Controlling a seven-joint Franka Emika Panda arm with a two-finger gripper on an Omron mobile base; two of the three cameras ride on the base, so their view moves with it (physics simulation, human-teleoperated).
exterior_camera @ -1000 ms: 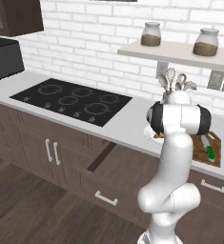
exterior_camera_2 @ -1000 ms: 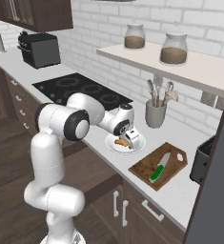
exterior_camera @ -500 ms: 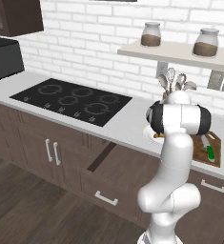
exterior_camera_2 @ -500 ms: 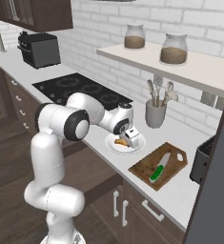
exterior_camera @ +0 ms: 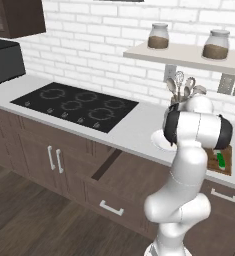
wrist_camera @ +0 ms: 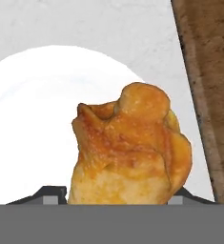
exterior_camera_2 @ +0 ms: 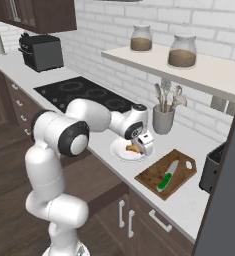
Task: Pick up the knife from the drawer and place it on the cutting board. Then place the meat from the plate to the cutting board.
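Where glossy and lumpy, golden-brown meat (wrist_camera: 130, 147) held in the gripper above smooth round white plate (wrist_camera: 27, 124)

Home kitchen, rendered. White brick backsplash (exterior_camera: 104, 60), pale grey counter (exterior_camera: 134, 132) over dark brown cabinets (exterior_camera: 44, 155) with silver handles, wood plank floor (exterior_camera: 29, 225). Black cooktop (exterior_camera: 76, 104) set into the counter, black toaster oven (exterior_camera_2: 41, 51) at the far end. Wall shelf (exterior_camera_2: 189, 70) carries two glass jars (exterior_camera_2: 141, 38). Grey utensil holder (exterior_camera_2: 163, 119) with spoons and ladles, white plate (exterior_camera_2: 120, 152), wooden cutting board (exterior_camera_2: 181, 167) with a knife (exterior_camera_2: 166, 176).
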